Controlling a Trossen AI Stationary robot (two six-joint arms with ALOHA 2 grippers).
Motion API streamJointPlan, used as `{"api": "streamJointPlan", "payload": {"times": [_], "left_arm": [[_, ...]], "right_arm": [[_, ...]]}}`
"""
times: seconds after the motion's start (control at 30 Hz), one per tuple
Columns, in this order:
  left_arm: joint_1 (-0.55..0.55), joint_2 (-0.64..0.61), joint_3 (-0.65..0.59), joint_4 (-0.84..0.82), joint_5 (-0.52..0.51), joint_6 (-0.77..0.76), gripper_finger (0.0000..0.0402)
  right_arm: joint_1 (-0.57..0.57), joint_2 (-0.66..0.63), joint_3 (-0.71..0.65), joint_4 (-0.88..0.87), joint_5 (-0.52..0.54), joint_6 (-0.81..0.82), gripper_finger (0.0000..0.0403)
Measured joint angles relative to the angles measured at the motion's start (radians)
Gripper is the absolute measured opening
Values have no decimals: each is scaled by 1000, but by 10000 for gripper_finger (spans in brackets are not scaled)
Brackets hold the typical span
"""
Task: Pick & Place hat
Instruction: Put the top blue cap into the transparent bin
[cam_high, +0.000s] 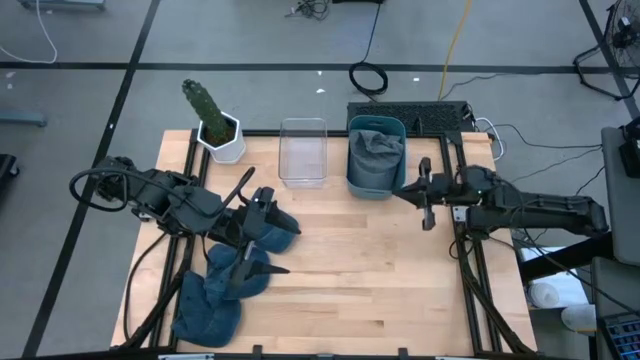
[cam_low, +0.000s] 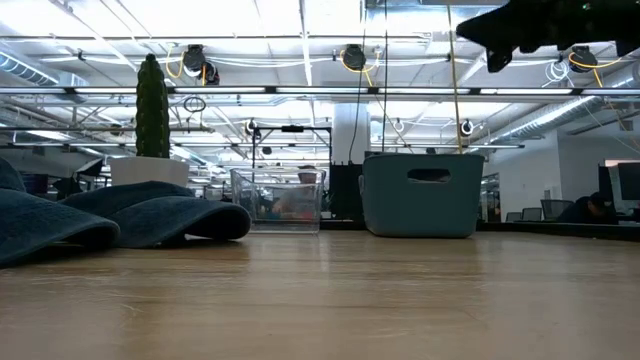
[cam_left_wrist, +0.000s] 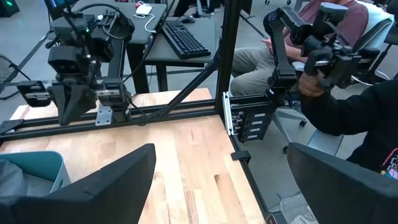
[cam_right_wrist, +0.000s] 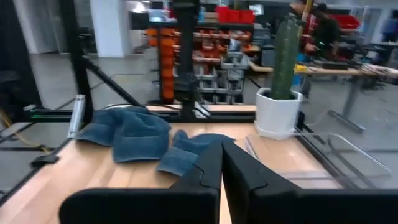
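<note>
Several blue knit hats lie on the table's near left part: a pile (cam_high: 208, 300) and one hat (cam_high: 277, 233) farther in, also seen in the low view (cam_low: 150, 218) and the right wrist view (cam_right_wrist: 127, 134). One more grey-blue hat (cam_high: 375, 148) sits inside the teal bin (cam_high: 372, 180) at the far edge. My left gripper (cam_high: 262, 228) (cam_left_wrist: 221, 152) hangs open above the hats on the table, pointing toward the table's right, with nothing between its fingers. My right gripper (cam_high: 402, 189) (cam_right_wrist: 222, 152) is shut and empty, raised beside the bin's right side (cam_low: 490, 30).
A clear plastic container (cam_high: 303, 152) stands left of the teal bin (cam_low: 420, 192). A cactus in a white pot (cam_high: 218, 130) stands at the far left corner. A seated person (cam_left_wrist: 348, 93) is beyond the table's right edge. Bare wood lies across the table's middle and near right.
</note>
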Motion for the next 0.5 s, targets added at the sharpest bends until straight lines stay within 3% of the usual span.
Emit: {"api": "streamJointPlan", "payload": {"times": [0.2, 0.3, 0.5], "left_arm": [[0, 0, 0, 0, 0, 0, 372], [0, 0, 0, 5, 0, 3, 366], [13, 0, 0, 121, 0, 165, 358]], "right_arm": [[1, -86, -26, 21, -182, -101, 0], [0, -142, -59, 18, -166, -124, 0], [0, -260, -127, 16, -9, -137, 0]]}}
